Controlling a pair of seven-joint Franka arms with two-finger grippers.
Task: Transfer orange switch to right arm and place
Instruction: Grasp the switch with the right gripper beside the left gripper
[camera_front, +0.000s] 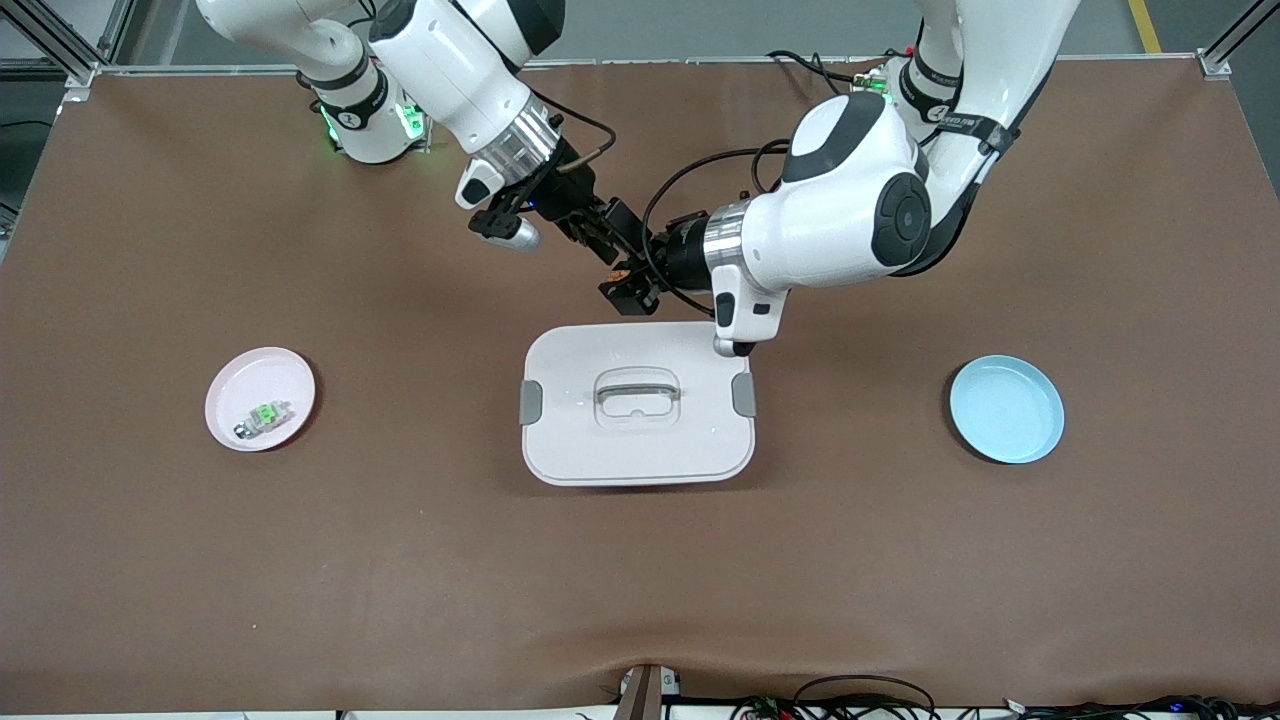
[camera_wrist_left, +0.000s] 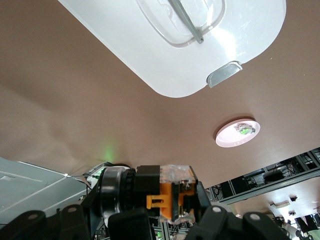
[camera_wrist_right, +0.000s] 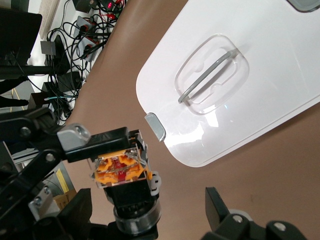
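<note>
Gripping the orange switch (camera_front: 620, 272) above the white lid (camera_front: 560, 440), left jaws meet the right gripper's (camera_front: 598, 232) spread jaws.

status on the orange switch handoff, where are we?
Done: the left gripper has the orange switch clamped and raised above the table, at the white lidded box's edge nearest the robots. In hand: the right gripper stands open around the switch, fingers not yet closed. Left: right grip, left release, then placing. The blue plate lies bare; the pink plate holds a clear-and-green part.
</note>
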